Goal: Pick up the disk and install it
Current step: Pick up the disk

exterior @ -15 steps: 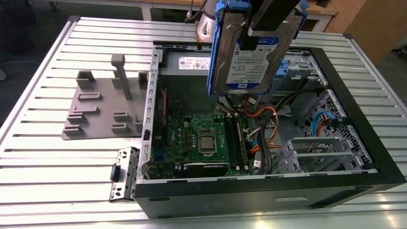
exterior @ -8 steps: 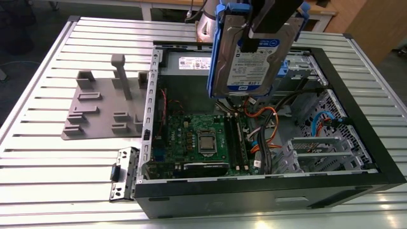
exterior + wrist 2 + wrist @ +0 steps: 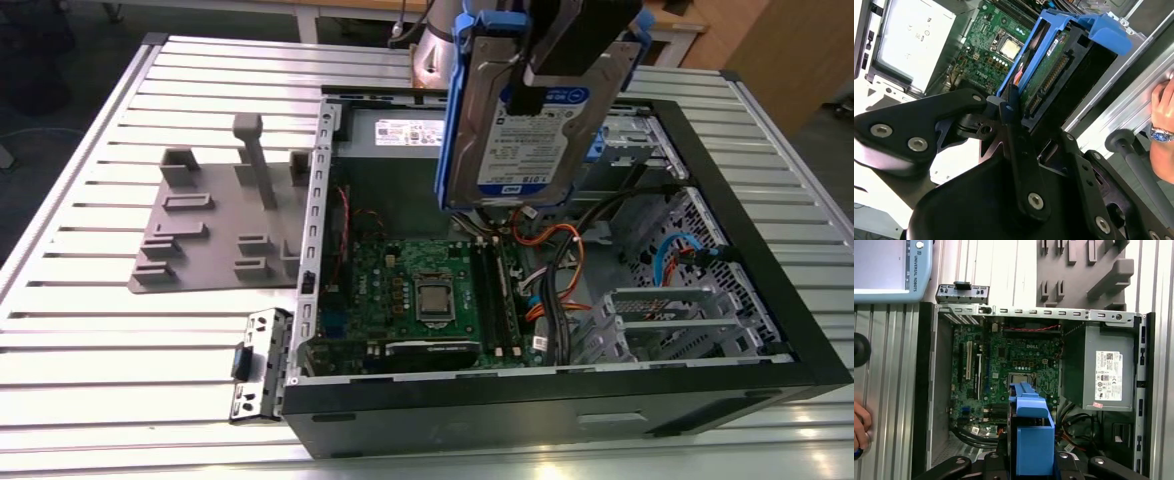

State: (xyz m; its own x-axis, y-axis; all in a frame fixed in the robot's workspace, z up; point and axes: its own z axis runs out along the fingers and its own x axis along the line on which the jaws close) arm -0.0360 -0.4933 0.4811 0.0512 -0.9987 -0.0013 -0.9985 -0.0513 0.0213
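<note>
The disk [image 3: 514, 140] is found clamped in the gripper [image 3: 547, 78], the black fingers [image 3: 1010, 112] being closed on it across the blue caddy [image 3: 1104, 30] that frames it. It is held on edge and slightly tilted, raised above the open computer case [image 3: 731, 205] and clear of the motherboard [image 3: 414, 290] lying on the case floor. In the exterior view the labelled face is turned toward the camera and a white-and-blue label [image 3: 534, 135] is seen on it, partly crossed by one finger. In the second wrist view the opposite face is presented, with a green circuit board [image 3: 1046, 75] and a row of connector pins. In the first wrist view the caddy is seen end-on, directly ahead of the gripper, above the motherboard. A white label [image 3: 1108, 375] carrying small print and symbols is noted on the grey power supply box [image 3: 1074, 365] inside the case. A grey fixture plate [image 3: 214, 230] is recorded on the slatted table [image 3: 80, 350] beside the case. A person's hand [image 3: 1161, 132] with a wristwatch is observed at the table.
</note>
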